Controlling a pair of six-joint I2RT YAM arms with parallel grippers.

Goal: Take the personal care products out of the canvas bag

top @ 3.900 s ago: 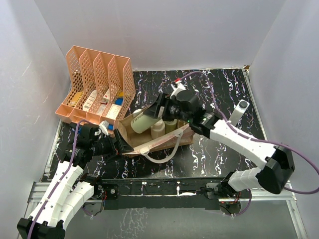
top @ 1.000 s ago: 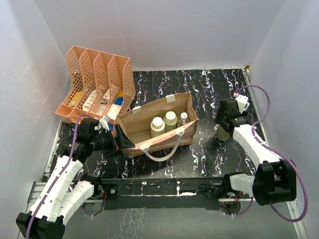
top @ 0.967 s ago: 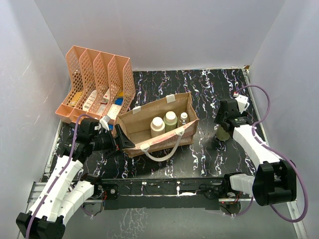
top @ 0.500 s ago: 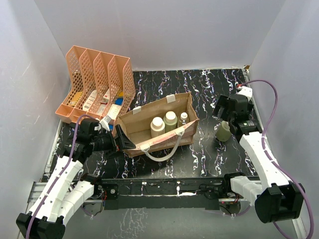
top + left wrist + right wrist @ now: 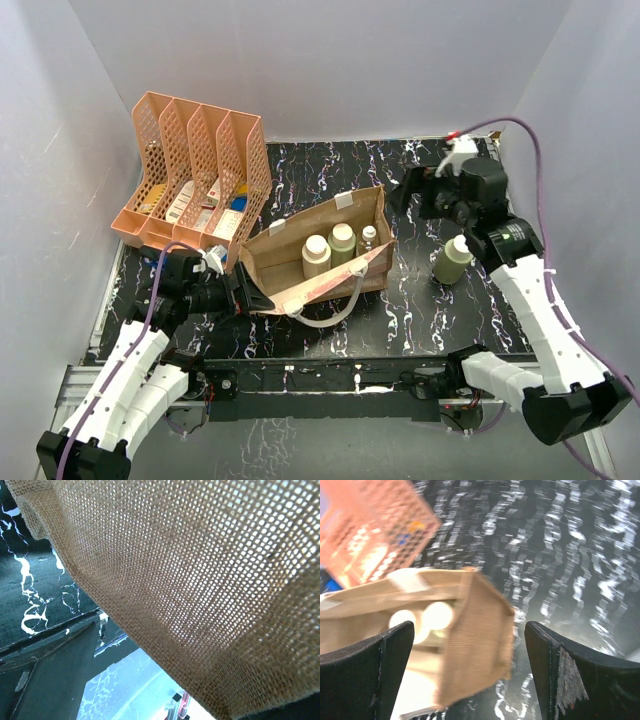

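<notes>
The right claw [image 5: 410, 195] hangs released above the bench [image 5: 420, 310]. Its two dark fingers [image 5: 370, 675] are spread wide with nothing between them. It sits over the far right corner of the canvas bag [image 5: 290, 240]. Its wrist view is blurred, but the bag's right end wall lies below the gap and two round white caps show inside the bag. Near and to the right of this claw, a green bottle [image 5: 452, 262] with a white cap stands upright on the bench. It is apart from both the bag and the claw.

The left claw [image 5: 248, 290] is at the bag's left end, wide open at the fabric of the end wall. Coarse tan weave fills nearly all of its wrist view, with one dark finger [image 5: 50, 675] under the cloth and the other hidden.

The bag stands open in the middle of the bench. Its near wall leans outward, with reddish print along the rim. A white loop handle [image 5: 335, 305] droops onto the bench. Inside, toward the right end, three products stand upright in a row: a cream bottle [image 5: 316, 256], a taller bottle [image 5: 343, 243] just right of it, and a small clear bottle [image 5: 369, 238] at the end.

At the far left stands an orange mesh rack [image 5: 195, 150] with small boxes and blue items in its slots, near the bag's far left corner.
</notes>
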